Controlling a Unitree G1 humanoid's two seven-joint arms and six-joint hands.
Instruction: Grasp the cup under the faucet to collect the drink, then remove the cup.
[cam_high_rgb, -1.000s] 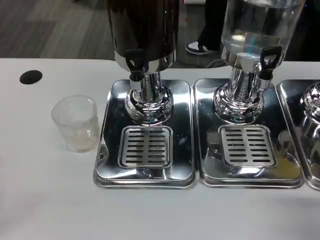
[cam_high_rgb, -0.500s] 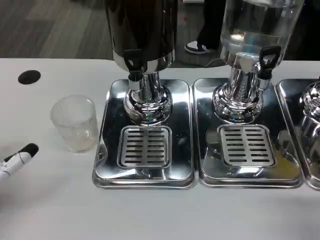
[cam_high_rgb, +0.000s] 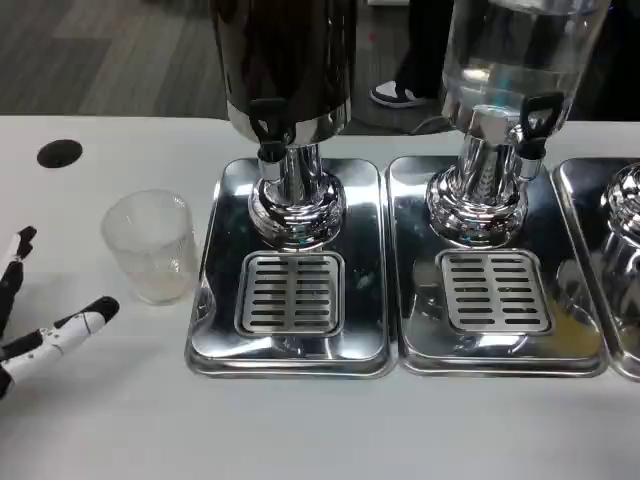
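A white bench (cam_high_rgb: 100, 420) carries chrome drip trays (cam_high_rgb: 290, 350) under a dark drink dispenser (cam_high_rgb: 285, 70) and a clear one (cam_high_rgb: 520, 60). The clear plastic cup (cam_high_rgb: 150, 246) stands upright on the bench just left of the dark dispenser's tray, not under its faucet (cam_high_rgb: 268, 125). At the picture's left edge, the left hand (cam_high_rgb: 30, 320) spreads its fingers (cam_high_rgb: 75, 325) apart, holding nothing, near the cup without touching it.
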